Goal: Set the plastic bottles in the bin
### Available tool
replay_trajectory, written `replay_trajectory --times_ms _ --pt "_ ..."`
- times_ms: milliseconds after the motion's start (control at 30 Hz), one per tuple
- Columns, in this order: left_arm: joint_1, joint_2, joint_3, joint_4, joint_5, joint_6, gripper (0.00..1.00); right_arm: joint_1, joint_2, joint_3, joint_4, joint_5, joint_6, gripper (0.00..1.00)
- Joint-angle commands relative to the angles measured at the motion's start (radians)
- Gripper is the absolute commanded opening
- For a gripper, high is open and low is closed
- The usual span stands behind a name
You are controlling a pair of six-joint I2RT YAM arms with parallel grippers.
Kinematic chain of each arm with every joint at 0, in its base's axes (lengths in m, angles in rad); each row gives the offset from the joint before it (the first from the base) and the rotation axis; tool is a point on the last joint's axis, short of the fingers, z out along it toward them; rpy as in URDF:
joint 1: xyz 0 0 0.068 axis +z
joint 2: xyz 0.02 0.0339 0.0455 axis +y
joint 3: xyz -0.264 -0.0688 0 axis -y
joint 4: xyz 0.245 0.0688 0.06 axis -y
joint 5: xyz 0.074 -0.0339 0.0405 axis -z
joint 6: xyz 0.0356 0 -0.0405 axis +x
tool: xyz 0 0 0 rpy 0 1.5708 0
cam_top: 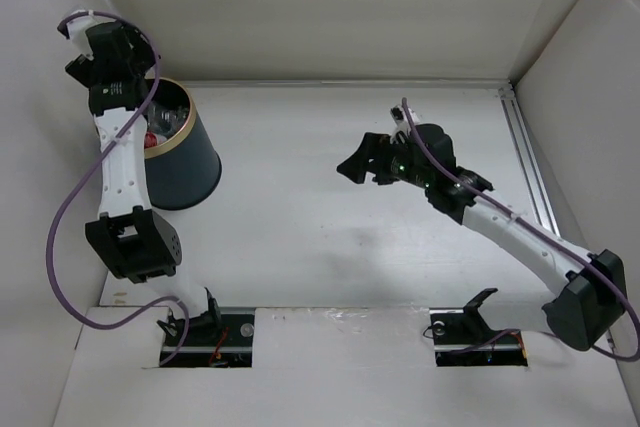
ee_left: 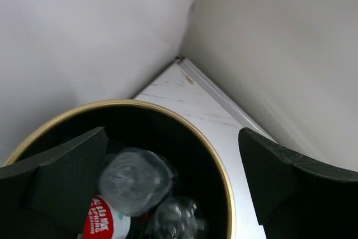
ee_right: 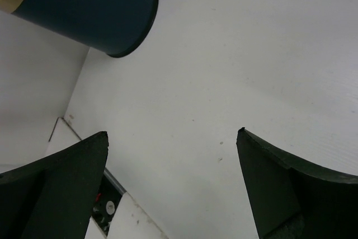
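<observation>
Clear plastic bottles (ee_left: 134, 180), one red-labelled, lie inside the dark navy gold-rimmed cylindrical bin (ee_left: 120, 103), directly beneath the left tool (ee_left: 173, 166), which is spread wide and empty. The right tool (ee_right: 173, 177), also wide and empty, hovers over the white desk (ee_right: 224, 71), well apart from the bin. Dropping seems done; next, probably, lift both tools away.

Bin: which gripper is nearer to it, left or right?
Left. The left gripper hangs open directly above the bin, over the bottles inside. The right gripper, also open, is over the table, well off to the bin's right in the top view.
</observation>
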Motion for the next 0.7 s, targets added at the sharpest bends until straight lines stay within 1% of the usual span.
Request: replay_trajectory --times_ms 0,33,67,100,133,167,200,233,267,300,333,400,433,500,533,567,633,667 --pt "-0.019 -0.042 0.082 0.006 0.165 0.029 1.00 0.026 -0.040 0.099 -0.103 0.144 -0.055 1.00" --pt "-0.039 -0.062 0.097 0.006 0.202 0.074 1.00 0.043 -0.055 0.146 -0.184 0.194 -0.077 1.00" --pt "-0.061 -0.097 0.107 -0.014 0.218 0.090 1.00 0.054 -0.077 0.171 -0.221 0.246 -0.087 1.00" --pt "-0.125 -0.110 0.154 -0.072 0.260 0.107 1.00 0.063 -0.089 0.195 -0.261 0.293 -0.097 1.00" --pt "-0.163 -0.119 0.183 -0.113 0.261 0.130 1.00 0.073 -0.103 0.223 -0.299 0.382 -0.107 1.00" --pt "-0.209 -0.131 0.203 -0.156 0.238 0.130 1.00 0.074 -0.115 0.275 -0.372 0.427 -0.107 1.00" --pt "-0.254 -0.175 0.194 -0.205 0.238 0.142 1.00 0.083 -0.142 0.304 -0.413 0.470 -0.107 1.00" --pt "-0.336 -0.209 0.165 -0.222 0.185 0.129 1.00 0.083 -0.153 0.332 -0.451 0.539 -0.107 1.00" --pt "-0.372 -0.257 0.112 -0.222 0.184 0.106 1.00 0.092 -0.164 0.390 -0.529 0.565 -0.118 1.00" --pt "-0.399 -0.376 0.040 -0.191 0.201 0.092 1.00 0.092 -0.185 0.416 -0.567 0.597 -0.118 1.00" --pt "-0.412 -0.445 -0.116 -0.140 0.242 0.064 1.00 0.092 -0.198 0.439 -0.601 0.622 -0.118 1.00" --pt "-0.412 -0.580 -0.259 -0.095 0.281 0.053 1.00 0.101 -0.225 0.494 -0.686 0.660 -0.127 1.00" --pt "-0.412 -0.702 -0.365 -0.095 0.281 0.041 1.00 0.101 -0.253 0.510 -0.713 0.674 -0.127 1.00" --pt "-0.412 -0.807 -0.442 -0.106 0.300 0.041 1.00 0.101 -0.287 0.533 -0.773 0.699 -0.137 1.00" --pt "-0.412 -0.901 -0.471 -0.115 0.319 0.041 1.00 0.101 -0.326 0.542 -0.787 0.699 -0.137 1.00" --pt "-0.412 -0.945 -0.522 -0.136 0.348 0.030 1.00 0.101 -0.347 0.542 -0.801 0.709 -0.137 1.00" --pt "-0.412 -1.033 -0.563 -0.166 0.360 0.021 1.00 0.101 -0.408 0.529 -0.838 0.710 -0.137 1.00" --pt "-0.412 -1.118 -0.597 -0.195 0.360 0.021 1.00 0.101 -0.426 0.529 -0.848 0.719 -0.137 1.00"
